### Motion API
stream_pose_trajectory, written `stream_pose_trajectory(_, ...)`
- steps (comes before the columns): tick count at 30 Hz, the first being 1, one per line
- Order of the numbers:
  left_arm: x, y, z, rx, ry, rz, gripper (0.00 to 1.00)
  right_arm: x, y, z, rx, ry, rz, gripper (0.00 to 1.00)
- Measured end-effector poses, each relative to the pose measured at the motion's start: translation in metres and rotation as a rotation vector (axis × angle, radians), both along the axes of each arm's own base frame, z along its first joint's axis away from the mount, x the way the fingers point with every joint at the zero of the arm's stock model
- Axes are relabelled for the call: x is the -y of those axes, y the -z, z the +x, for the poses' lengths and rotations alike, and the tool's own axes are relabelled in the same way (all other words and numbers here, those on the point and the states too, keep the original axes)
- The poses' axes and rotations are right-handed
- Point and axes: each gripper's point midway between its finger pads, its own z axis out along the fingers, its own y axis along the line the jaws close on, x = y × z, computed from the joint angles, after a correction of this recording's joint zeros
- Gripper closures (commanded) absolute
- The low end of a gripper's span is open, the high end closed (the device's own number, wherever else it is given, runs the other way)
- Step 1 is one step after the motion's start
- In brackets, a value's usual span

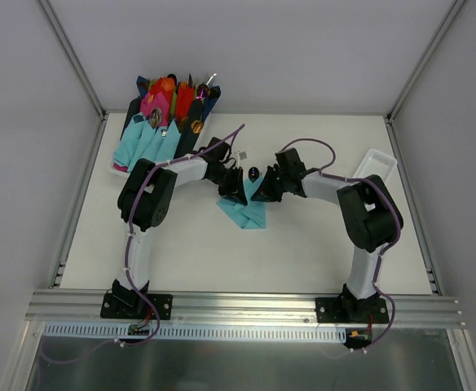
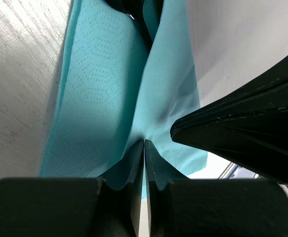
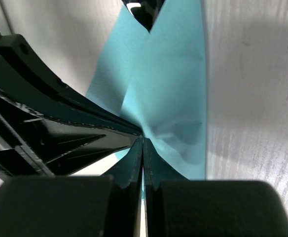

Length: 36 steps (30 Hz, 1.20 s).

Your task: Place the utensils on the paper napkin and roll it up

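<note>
Your left gripper [image 2: 144,145] and right gripper [image 3: 142,142] pinch the paper napkin [image 2: 99,98] (mid-table [image 1: 303,252]); move them together, gently.

From above, the arms [image 1: 191,169] cover the upper part of the teal napkin [image 1: 244,215], so only its lower half and a strip between the grippers show. The left hand [image 1: 235,192] and right hand [image 1: 262,191] can be seen there on the napkin. Of the utensils [image 1: 254,173], only a dark spoon bowl peeks out and the handles are hidden. In both wrist views the napkin runs off the top edge beside a dark shape [image 2: 134,11] that is cut off and unidentifiable.
</note>
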Motion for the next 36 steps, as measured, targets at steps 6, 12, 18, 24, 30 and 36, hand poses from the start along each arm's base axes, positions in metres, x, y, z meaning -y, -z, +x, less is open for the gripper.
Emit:
stream_pose_trajectory(6, 0.000, 0.000, 0.000, 0.000, 0.000, 0.000, 0.94, -0.002, -0.005, 0.004, 0.012, 0.001, 0.005, 1.00)
stream_pose_trajectory(12, 0.000, 0.000, 0.000, 0.000, 0.000, 0.000, 0.94, -0.004, -0.002, 0.009, 0.007, 0.002, -0.008, 1.00)
stream_pose_trajectory(18, 0.000, 0.000, 0.000, 0.000, -0.001, 0.000, 0.94, -0.002, 0.015, 0.006, -0.042, -0.007, -0.058, 1.00)
stream_pose_trajectory(24, -0.001, 0.000, 0.000, 0.001, 0.001, 0.001, 0.94, 0.000, 0.015, 0.005, -0.042, -0.021, -0.095, 0.88)
stream_pose_trajectory(30, -0.001, 0.000, 0.000, 0.007, 0.008, -0.002, 0.89, 0.000, 0.014, 0.005, -0.044, -0.033, -0.101, 0.87)
stream_pose_trajectory(36, -0.004, -0.013, -0.004, 0.045, 0.040, -0.012, 0.88, -0.001, 0.015, 0.005, -0.046, -0.043, -0.101, 0.87)
